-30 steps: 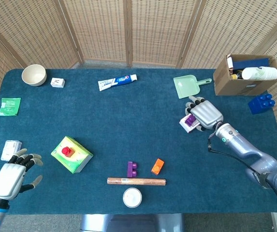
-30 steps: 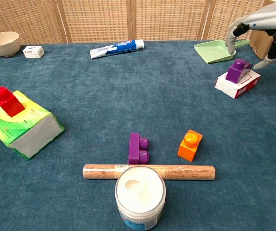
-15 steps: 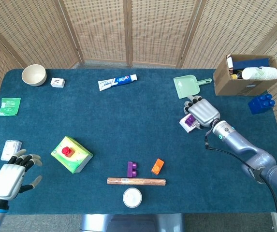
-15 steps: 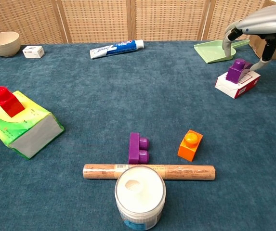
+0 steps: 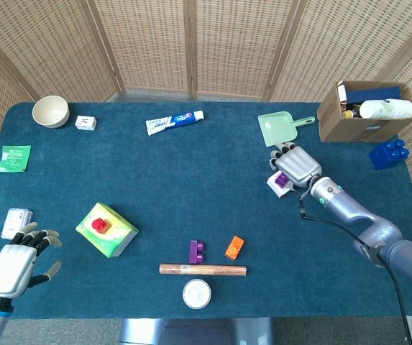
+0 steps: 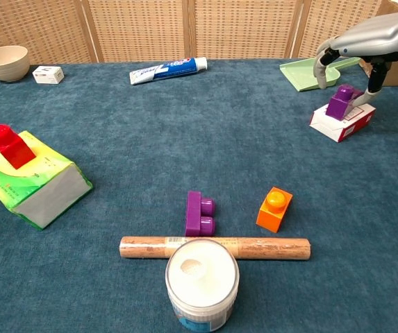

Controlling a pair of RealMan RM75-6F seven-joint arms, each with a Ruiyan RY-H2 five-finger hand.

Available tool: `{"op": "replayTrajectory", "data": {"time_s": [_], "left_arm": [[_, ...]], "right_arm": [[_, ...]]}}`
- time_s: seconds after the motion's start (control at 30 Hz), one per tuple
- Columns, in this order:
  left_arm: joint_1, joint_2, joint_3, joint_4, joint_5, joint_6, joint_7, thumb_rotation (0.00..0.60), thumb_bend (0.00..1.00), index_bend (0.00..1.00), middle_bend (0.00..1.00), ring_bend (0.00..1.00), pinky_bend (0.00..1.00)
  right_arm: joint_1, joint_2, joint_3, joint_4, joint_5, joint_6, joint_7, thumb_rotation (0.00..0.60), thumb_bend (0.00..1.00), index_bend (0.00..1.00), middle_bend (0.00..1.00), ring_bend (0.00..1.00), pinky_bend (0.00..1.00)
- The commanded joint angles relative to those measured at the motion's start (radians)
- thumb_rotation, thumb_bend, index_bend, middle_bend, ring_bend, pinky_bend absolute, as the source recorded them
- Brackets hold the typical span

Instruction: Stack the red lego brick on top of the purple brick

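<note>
- Red lego brick (image 5: 100, 225) sits on a green tissue pack (image 5: 108, 230), head view; a purple two-stud brick (image 5: 196, 251) lies near a wooden rolling pin (image 5: 203, 269).
- Left hand (image 5: 15, 264) empty, fingers spread.
- Right hand (image 5: 296, 166) arched over a small purple brick (image 5: 282, 180) on a white card box (image 5: 278, 185).
- Chest view: right hand's fingers (image 6: 320, 68) flank that small purple brick (image 6: 342, 101); grip cannot be told.

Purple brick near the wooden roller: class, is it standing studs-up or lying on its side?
On its side: the purple brick has its studs pointing sideways toward the orange brick.
</note>
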Motion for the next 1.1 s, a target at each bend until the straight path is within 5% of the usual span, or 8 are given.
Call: {"op": "replayTrajectory", "data": {"time_s": [0.03, 0.77, 1.1], "left_arm": [[0.0, -0.001, 0.0, 0.0, -0.001, -0.001, 0.0, 0.6, 0.33, 0.42, 0.36, 0.34, 0.17], [0.006, -0.006, 0.0, 0.015, -0.01, 0.001, -0.01, 0.6, 0.33, 0.42, 0.36, 0.34, 0.17], [0.004, -0.011, -0.002, 0.019, -0.009, -0.002, -0.01, 0.6, 0.33, 0.42, 0.36, 0.34, 0.17]], "right_arm": [[0.006, -0.008, -0.005, 0.011, -0.002, -0.003, 0.006, 0.6, 0.18, 0.37, 0.23, 0.07, 0.19], [0.038, -0.061, -0.03, 0.091, 0.014, -0.043, 0.02, 0.6, 0.18, 0.42, 0.24, 0.07, 0.2], [0.042, -0.073, -0.041, 0.127, 0.019, -0.053, 0.035, 0.6, 0.19, 0.52, 0.24, 0.08, 0.2]]}}
